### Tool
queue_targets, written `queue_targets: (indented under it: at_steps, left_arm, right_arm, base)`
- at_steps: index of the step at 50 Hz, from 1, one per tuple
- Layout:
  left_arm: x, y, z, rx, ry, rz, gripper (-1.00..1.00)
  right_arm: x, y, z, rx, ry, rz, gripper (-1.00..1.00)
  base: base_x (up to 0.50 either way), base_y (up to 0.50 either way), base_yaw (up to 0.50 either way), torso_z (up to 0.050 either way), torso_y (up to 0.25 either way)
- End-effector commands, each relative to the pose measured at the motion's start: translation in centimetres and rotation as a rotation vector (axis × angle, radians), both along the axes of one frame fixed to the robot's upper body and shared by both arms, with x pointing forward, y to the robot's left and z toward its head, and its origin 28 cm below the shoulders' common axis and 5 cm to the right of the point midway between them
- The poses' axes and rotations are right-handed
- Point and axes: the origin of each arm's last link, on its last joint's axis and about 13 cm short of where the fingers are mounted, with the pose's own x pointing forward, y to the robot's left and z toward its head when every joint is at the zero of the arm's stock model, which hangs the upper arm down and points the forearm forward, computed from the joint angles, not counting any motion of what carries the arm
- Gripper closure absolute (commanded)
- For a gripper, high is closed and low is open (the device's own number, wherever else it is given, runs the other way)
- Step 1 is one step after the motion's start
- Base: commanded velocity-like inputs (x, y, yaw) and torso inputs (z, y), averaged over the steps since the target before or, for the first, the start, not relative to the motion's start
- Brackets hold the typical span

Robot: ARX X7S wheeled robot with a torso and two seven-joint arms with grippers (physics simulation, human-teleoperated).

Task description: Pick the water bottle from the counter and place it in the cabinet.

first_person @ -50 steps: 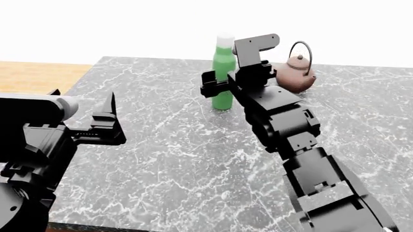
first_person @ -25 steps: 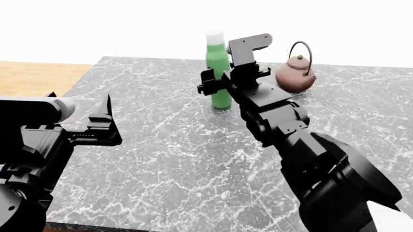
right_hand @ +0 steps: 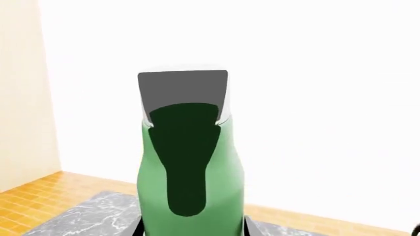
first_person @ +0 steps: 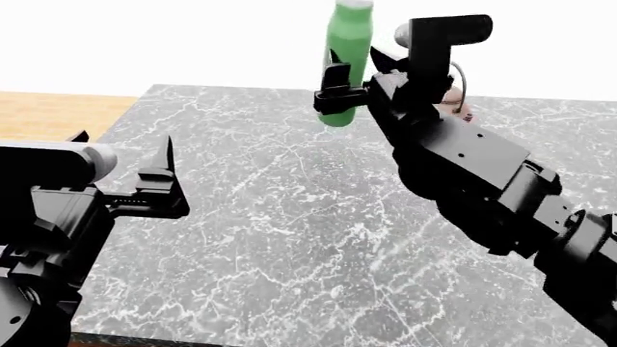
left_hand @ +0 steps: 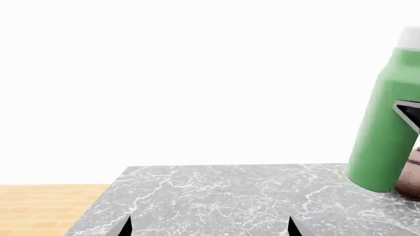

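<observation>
The green water bottle (first_person: 345, 65) with its white cap hangs in the air above the far part of the marble counter (first_person: 289, 217), lifted clear of it. My right gripper (first_person: 352, 90) is shut on the bottle's lower body, a finger on each side. In the right wrist view the bottle (right_hand: 190, 167) fills the middle. In the left wrist view the bottle (left_hand: 384, 128) shows tilted, off to one side, above the counter (left_hand: 229, 196). My left gripper (first_person: 159, 181) is open and empty over the counter's near left part. The cabinet is out of view.
The brown teapot (first_person: 461, 101) stands on the counter's far side, mostly hidden behind my right arm. A wood floor (first_person: 58, 112) lies past the counter's left edge. The counter's front edge runs along the bottom of the head view.
My right gripper has lifted the bottle off the counter and raised it well up. The right arm has swung up and to the right. The left arm has hardly moved.
</observation>
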Motion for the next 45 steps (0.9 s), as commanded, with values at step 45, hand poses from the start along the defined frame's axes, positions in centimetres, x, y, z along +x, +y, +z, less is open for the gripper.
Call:
queue_targets:
  at_steps: [45]
  left_arm:
    - [-0.7, 0.1, 1.0, -0.002, -0.027, -0.006, -1.0]
  right_arm:
    - [-12.7, -2.0, -1.3, 0.137, -0.021, -0.009, 1.0]
  base:
    - [-0.02, 0.18, 0.0, 0.0, 0.0]
